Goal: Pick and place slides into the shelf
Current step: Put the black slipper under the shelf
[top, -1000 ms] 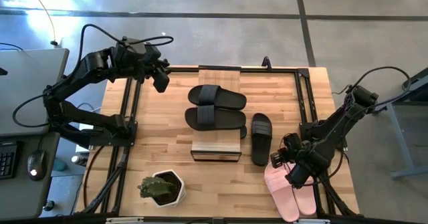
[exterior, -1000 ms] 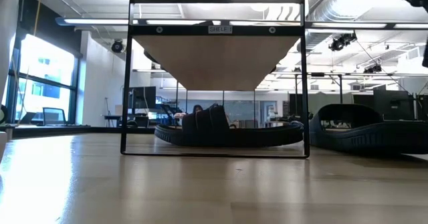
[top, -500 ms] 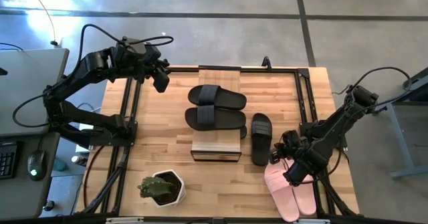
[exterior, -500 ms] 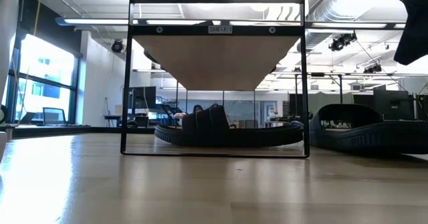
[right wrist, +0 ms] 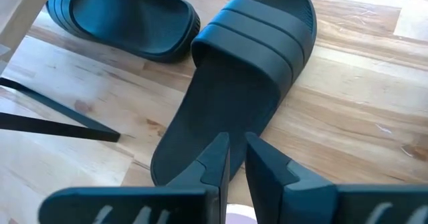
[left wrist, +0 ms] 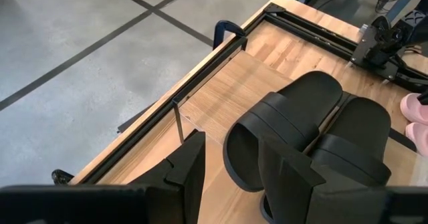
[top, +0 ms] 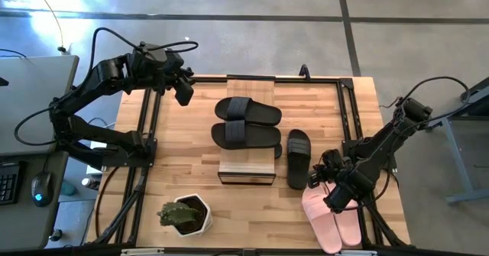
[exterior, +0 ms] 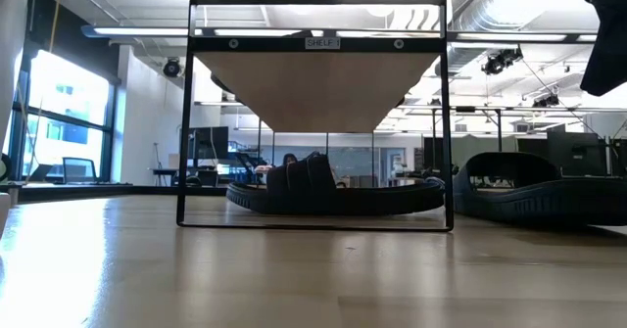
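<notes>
The shelf (top: 246,160) stands mid-table with two black slides (top: 247,109) (top: 246,136) lying sole-down on its wood top, also seen in the left wrist view (left wrist: 294,137). Another black slide (exterior: 333,196) lies under the top, inside the frame. One more black slide (top: 298,158) (right wrist: 234,97) lies flat on the table right of the shelf. A pink pair (top: 328,218) lies at the near right. My right gripper (top: 319,181) (right wrist: 237,160) hangs shut above that slide's heel, clear of it. My left gripper (top: 183,94) waits open, high at the far left.
A potted green plant (top: 183,214) stands near the table's front edge, left of the shelf. Black metal rails (top: 145,157) run along the table's left and right sides. Bare wood lies between the shelf and the left rails.
My right gripper has tipped a little toward the black slide on the table; in the low view it now reaches farther down into the picture's top right corner. The slides and the shelf have not moved.
</notes>
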Robot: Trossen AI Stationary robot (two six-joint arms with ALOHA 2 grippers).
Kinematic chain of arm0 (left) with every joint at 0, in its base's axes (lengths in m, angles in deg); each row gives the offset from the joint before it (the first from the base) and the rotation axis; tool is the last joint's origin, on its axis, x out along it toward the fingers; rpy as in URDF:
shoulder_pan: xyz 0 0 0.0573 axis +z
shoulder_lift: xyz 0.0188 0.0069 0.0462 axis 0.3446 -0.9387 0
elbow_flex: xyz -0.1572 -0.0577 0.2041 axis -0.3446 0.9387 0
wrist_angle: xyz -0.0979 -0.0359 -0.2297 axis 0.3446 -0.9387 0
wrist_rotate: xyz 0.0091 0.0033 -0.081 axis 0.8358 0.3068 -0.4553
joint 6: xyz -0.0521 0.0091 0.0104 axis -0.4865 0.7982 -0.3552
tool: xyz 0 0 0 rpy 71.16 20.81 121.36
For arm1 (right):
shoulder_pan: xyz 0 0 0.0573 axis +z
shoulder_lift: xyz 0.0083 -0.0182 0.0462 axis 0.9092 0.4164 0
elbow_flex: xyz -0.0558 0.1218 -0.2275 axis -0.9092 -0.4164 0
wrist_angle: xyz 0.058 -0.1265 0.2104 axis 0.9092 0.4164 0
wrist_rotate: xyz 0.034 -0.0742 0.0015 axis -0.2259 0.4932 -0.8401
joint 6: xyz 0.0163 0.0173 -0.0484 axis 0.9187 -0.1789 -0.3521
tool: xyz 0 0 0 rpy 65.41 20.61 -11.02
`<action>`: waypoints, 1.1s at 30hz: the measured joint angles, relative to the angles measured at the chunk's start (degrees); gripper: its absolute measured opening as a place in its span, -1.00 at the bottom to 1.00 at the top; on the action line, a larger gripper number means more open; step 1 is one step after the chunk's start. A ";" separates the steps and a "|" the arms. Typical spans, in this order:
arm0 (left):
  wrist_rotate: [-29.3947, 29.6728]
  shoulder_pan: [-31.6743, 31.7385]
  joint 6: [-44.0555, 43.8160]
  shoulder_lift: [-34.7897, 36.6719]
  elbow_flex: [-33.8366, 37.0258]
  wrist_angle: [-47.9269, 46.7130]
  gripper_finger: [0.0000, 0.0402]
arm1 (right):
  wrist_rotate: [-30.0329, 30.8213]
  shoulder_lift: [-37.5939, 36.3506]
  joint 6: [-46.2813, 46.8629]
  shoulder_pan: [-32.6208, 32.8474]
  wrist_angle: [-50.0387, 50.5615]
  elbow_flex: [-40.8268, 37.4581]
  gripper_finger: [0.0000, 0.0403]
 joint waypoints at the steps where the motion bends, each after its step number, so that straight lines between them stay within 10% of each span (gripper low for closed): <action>1: 0.00 0.00 0.01 0.00 0.00 0.00 -0.39 | 0.00 0.00 -0.05 -0.02 0.00 0.00 -0.81; 33: 0.00 -0.02 0.02 0.00 0.00 0.00 -0.39 | -1.68 0.00 -4.06 -0.02 -0.28 -0.02 -0.81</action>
